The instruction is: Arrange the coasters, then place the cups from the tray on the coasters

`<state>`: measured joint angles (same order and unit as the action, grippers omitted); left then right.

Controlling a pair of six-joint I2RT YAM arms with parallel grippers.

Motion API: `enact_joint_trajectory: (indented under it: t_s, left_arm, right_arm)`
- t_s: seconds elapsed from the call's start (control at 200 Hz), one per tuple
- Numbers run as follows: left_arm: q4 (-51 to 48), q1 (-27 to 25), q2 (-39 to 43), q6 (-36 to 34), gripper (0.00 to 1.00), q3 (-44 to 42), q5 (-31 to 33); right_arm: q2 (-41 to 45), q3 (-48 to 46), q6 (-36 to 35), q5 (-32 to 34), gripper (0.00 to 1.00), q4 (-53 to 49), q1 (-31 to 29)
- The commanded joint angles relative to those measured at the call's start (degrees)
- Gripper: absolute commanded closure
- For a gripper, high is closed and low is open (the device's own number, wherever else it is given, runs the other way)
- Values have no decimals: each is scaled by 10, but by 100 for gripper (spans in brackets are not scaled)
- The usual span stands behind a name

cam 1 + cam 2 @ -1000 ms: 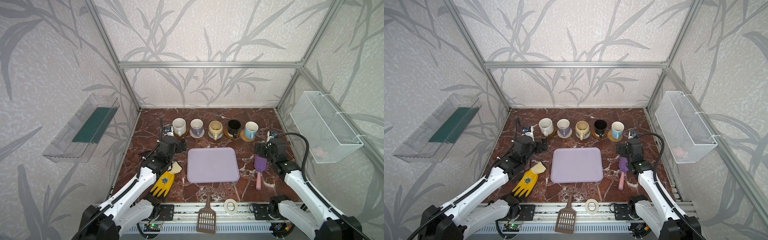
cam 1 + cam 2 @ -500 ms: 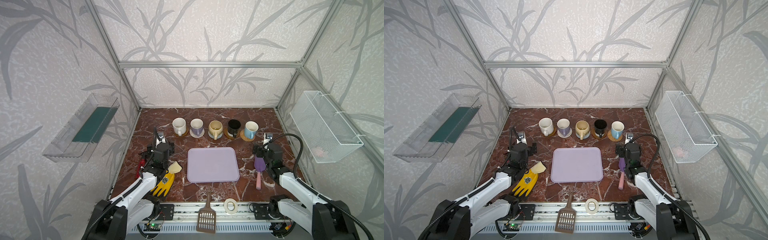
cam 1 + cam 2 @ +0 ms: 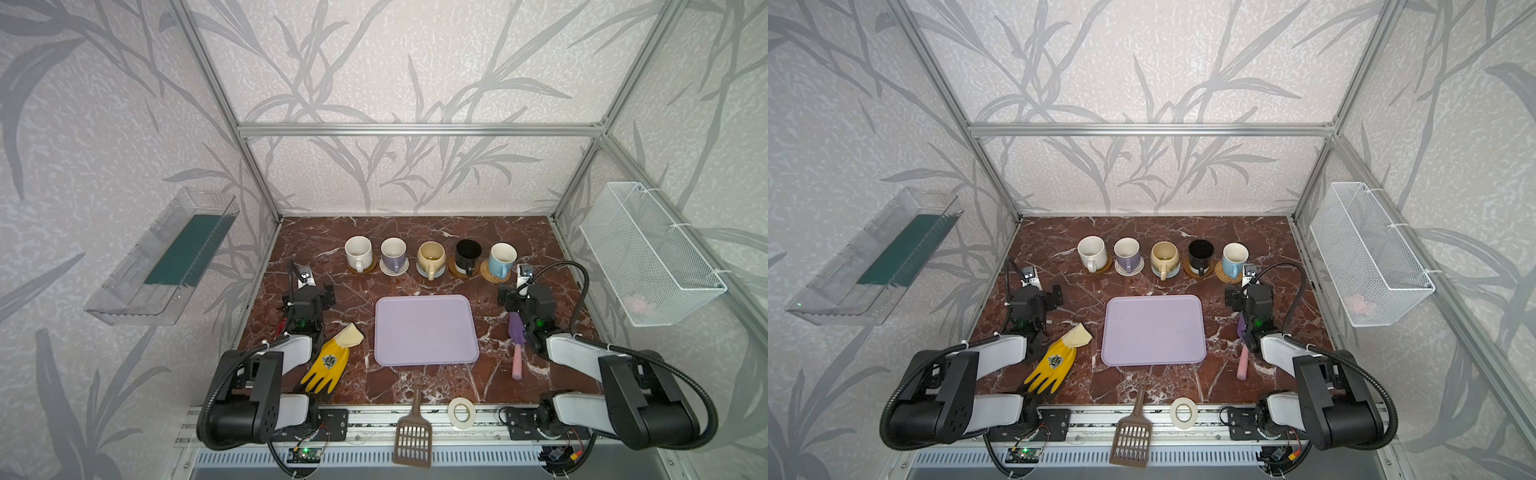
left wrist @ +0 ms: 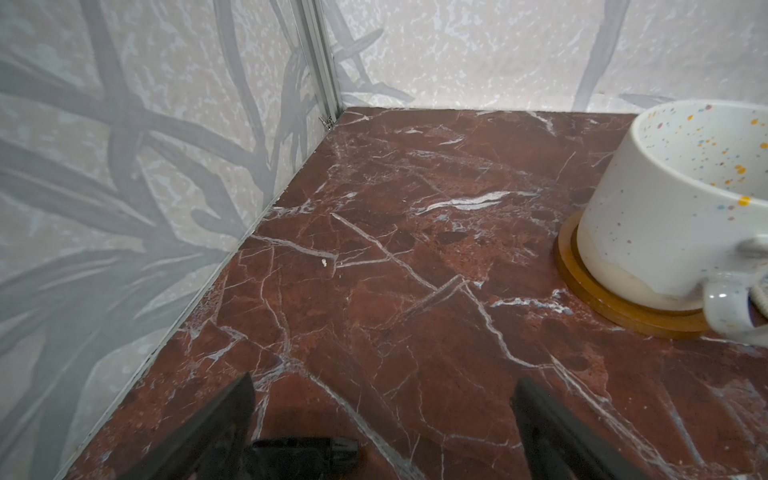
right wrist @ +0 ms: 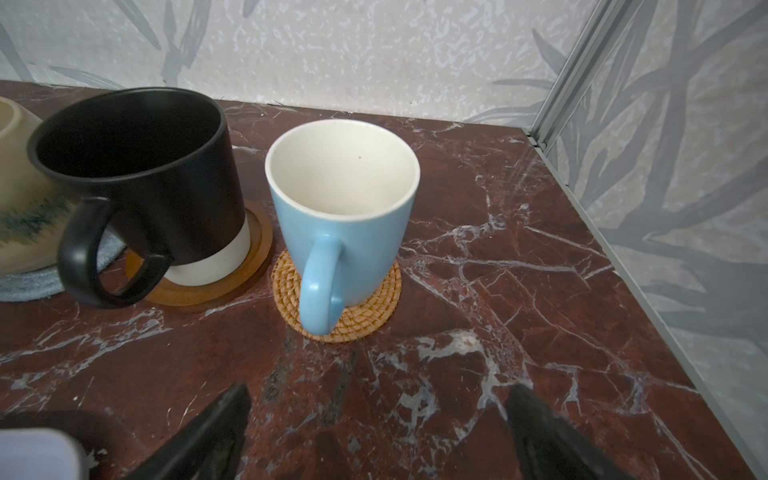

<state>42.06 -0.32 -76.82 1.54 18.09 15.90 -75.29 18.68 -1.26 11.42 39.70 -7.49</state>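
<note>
The left jaws stand spread wide with a black object on the tabletop [image 4: 395, 249] between them, low over the marble and close to the left wall [image 4: 124, 187]. The off-white speckled cup [image 4: 665, 199] on its amber coaster [image 4: 598, 299] sits farther back and toward the middle, clear of them. The right jaws are likewise wide apart and grasp nothing. They are aimed at the light blue cup [image 5: 345, 208], whose handle points straight back at them across a strip of open marble, and more open room runs from that cup to the right wall [image 5: 685, 187]. It stands upright on the tan rattan coaster [image 5: 374, 307], a narrow gap from the black cup [image 5: 145, 166] on the second amber coaster [image 5: 199, 291]. In both top views the five cups form a row across the back of the tabletop, each on a coaster and every handle turned toward the near edge. The beige-yellow cup [image 3: 431, 254] stands on the grey-blue coaster [image 3: 420, 271] and the lavender cup [image 3: 393, 252] on the cream coaster [image 3: 384, 269]. The tray [image 3: 424, 328] lies flat in the middle between the two wrists, its long axis left to right, near the row but apart from it. The left arm [image 3: 293, 349] and right arm [image 3: 571, 351] are folded, elbows back at the front rail, forearms reaching low toward the back wall. A yellow glove [image 3: 328, 361] lies just beside the left forearm, and a purple trowel [image 3: 516, 349] lies beside the right wrist.
</note>
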Motion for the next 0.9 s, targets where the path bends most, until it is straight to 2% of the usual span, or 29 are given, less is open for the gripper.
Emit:
enact_joint_trajectory:
  t_s: [0.0, 0.225, 0.29, 0.37, 0.405, 0.535, 0.635, 0.895]
  left_arm:
    - [83, 17, -32, 16, 1, 3, -69]
    - [179, 31, -134, 22, 1, 8, -89]
    - [143, 31, -123, 24, 1, 15, -96]
    - [149, 31, -131, 18, 1, 21, -108]
    - [118, 31, -127, 15, 1, 33, -120]
    - [116, 31, -128, 9, 1, 35, -127]
    - [120, 30, -130, 9, 1, 34, -125]
    - [121, 30, -130, 7, 1, 34, -127]
  right_arm:
    - [-24, 2, -11, -2, 5, 68, 4]
    - [-108, 9, -8, -3, 5, 133, 4]
    - [-134, 9, -7, 3, 5, 163, 4]
    - [-154, 14, -10, 8, 4, 182, 4]
    - [-153, 18, -10, 12, 0, 173, 3]
    - [-128, 36, -4, 11, 1, 98, 3]
    - [-136, 30, -5, 12, 1, 123, 3]
    - [-131, 33, -5, 11, 1, 111, 3]
